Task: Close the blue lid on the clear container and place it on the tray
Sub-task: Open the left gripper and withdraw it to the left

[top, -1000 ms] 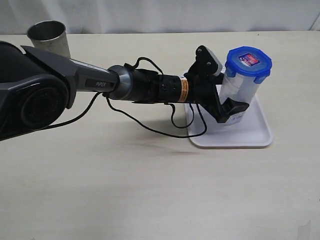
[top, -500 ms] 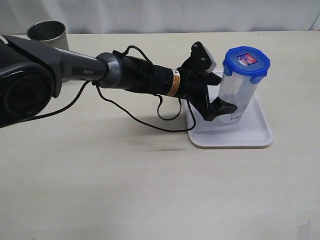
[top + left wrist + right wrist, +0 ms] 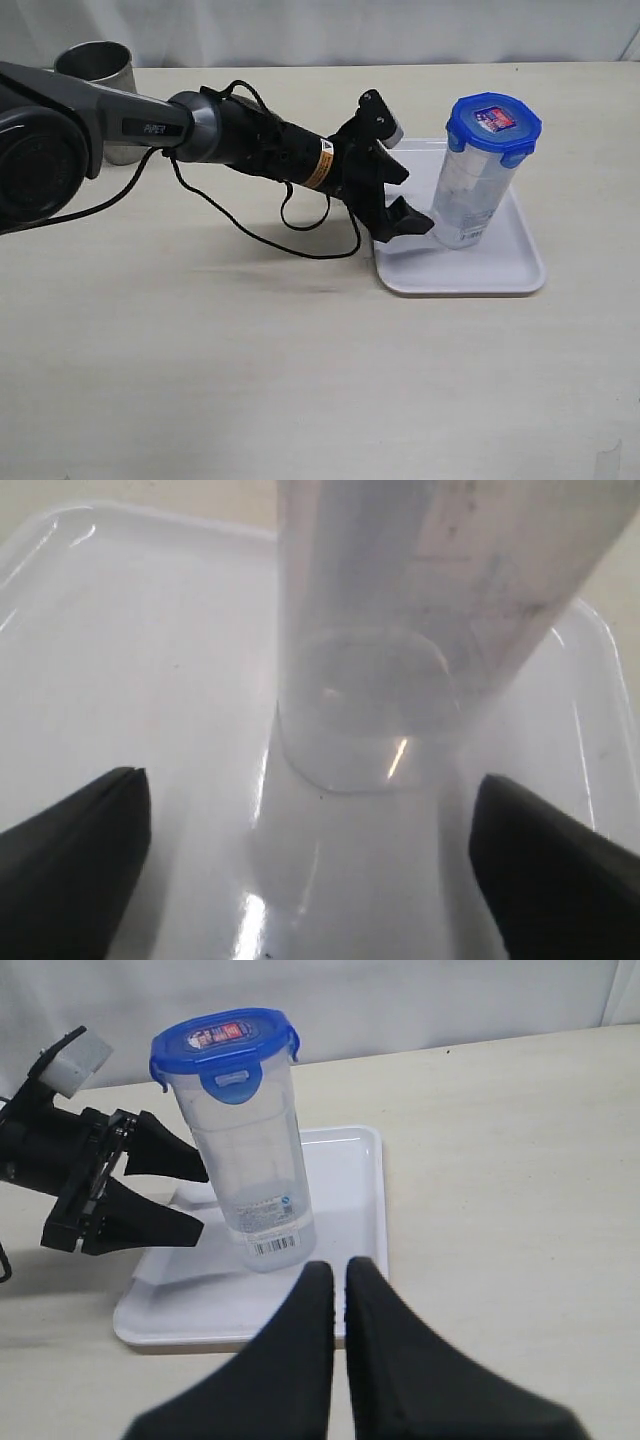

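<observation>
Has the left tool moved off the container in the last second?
Yes. The left tool has drawn back leftward, off the container, toward the left edge of the tray.

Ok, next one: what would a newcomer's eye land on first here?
The clear container, blue lid on top, standing upright on the white tray at the right of the exterior view. The left hand hovers open beside its base; a steel cup sits far left.

The beige table [image 3: 200, 380] bears the white tray [image 3: 505, 268] and, well apart, a steel cup [image 3: 100, 68].
</observation>
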Robot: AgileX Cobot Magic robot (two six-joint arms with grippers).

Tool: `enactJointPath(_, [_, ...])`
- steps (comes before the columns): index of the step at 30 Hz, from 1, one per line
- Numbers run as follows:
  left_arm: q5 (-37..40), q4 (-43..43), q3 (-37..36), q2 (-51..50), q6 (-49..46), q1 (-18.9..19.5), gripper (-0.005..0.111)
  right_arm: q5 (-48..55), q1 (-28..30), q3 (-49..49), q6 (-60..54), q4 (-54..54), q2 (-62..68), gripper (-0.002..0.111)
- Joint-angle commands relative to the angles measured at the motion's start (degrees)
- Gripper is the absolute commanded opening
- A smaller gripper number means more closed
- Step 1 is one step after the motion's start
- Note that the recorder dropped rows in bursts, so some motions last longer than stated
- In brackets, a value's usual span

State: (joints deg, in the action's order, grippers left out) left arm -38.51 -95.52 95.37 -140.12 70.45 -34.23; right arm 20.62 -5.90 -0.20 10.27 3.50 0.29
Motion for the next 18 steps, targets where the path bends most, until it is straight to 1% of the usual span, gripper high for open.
enactJointPath(1, [-0.4,-4.0,0.1,1.2,2.4,0.2,0.061,-0.1,0.4,0.2,-0.1,0.0,-0.3,0.004])
enactJointPath(5, [-0.6,-4.4,0.0,3.3,6.0,0.6,0.027,-0.1,0.4,0.2,-0.1,0.0,-0.3,0.004])
enactJointPath(6, [-0.6,-4.4,0.0,4.1,8.3,0.7,0.017,-0.1,0.4,0.2,-0.1,0.0,-0.3,0.004])
enactJointPath(8, [-0.8,-4.4,0.0,5.6,13.3,1.1,0.003,-0.1,0.4,0.2,-0.1,0.0,-0.3,0.004])
enactJointPath(9, [-1.3,-4.4,0.0,6.4,14.2,1.4,0.0,-0.1,0.4,0.2,-0.1,0.0,-0.3,0.004])
enactJointPath(11, [-1.5,-4.4,-0.1,7.8,15.5,1.6,0.0,-0.1,0.4,0.2,-0.1,0.0,-0.3,0.004])
enactJointPath(13, [0.4,-4.4,-1.5,9.9,15.6,1.9,0.0,-0.1,0.4,0.2,-0.1,0.0,-0.3,0.004])
enactJointPath(16, [11.0,-4.4,-6.3,14.8,15.7,1.9,0.0,-0.1,0.4,0.2,-0.1,0.0,-0.3,0.004])
enactJointPath(18, [20.2,-4.4,-10.6,18.6,15.7,1.8,0.0,-0.1,0.4,0.2,-0.1,0.0,-0.3,0.004])
